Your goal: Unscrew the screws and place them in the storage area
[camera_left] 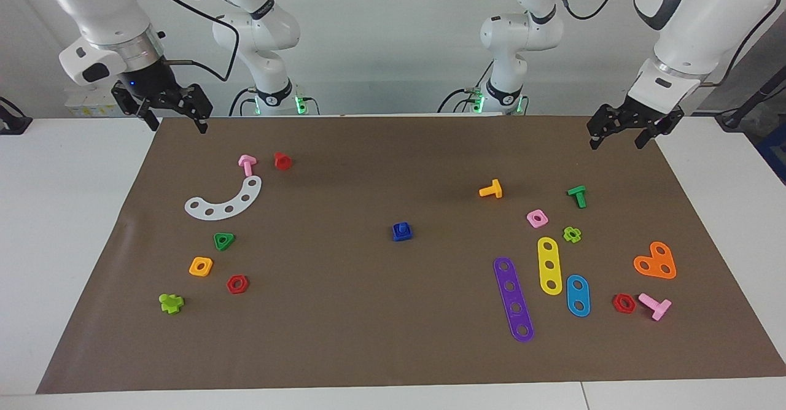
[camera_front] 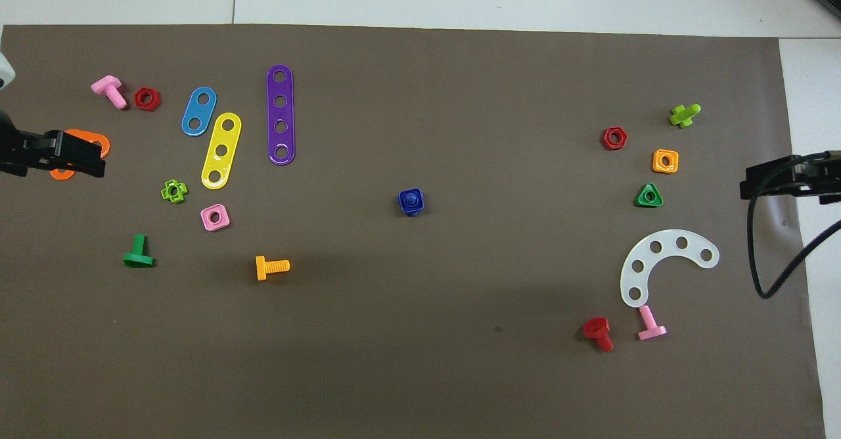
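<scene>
Both arms raised, fingers (camera_left: 623,131) apart.

- We see two white Franka arms with rounded, glossy segments and dark joint bands.
- A silver collar ring sits above the black right gripper (camera_left: 175,108), beside a small blue light.
- The left gripper (camera_left: 632,126) is black too.
- Black cables loop along both arms.
- Green lights glow at both bases.
</scene>
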Tool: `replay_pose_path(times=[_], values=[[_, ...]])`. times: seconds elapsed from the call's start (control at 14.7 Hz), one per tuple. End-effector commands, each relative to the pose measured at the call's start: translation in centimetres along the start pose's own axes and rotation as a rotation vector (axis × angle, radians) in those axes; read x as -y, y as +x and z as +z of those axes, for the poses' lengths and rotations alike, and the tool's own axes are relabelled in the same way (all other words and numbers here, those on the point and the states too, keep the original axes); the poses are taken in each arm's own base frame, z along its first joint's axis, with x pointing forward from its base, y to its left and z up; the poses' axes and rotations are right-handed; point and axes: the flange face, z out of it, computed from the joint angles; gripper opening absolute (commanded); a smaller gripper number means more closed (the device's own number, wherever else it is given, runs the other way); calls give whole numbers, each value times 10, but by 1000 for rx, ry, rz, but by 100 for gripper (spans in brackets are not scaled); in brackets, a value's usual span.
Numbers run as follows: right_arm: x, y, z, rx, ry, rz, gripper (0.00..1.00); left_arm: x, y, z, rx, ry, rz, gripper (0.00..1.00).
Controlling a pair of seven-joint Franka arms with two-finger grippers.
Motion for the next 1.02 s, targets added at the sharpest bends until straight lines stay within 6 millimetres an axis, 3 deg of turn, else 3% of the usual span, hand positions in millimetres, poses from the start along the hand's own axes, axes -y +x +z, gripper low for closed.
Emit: replay_pose_path(times=[0.0, 0.14, 0.27, 0.75, 0.95], values=[[0, -6, -2, -5, 4, 4, 100, -4, -10, 4, 7, 18, 4, 100], [0, -6, -2, -5, 4, 2, 100, -8, -12, 10, 5, 18, 0, 100], [0, -6, -2, -5, 4, 2, 100, -28, -13, 13, -11, 15, 22, 100], [0, -6, -2, -5, 4, 2, 100, -139, -15, 31, -32, 8, -30, 100], [0, -6, -2, -5, 4, 2, 100, -200, -4, 57, -48, -22, -83, 100]])
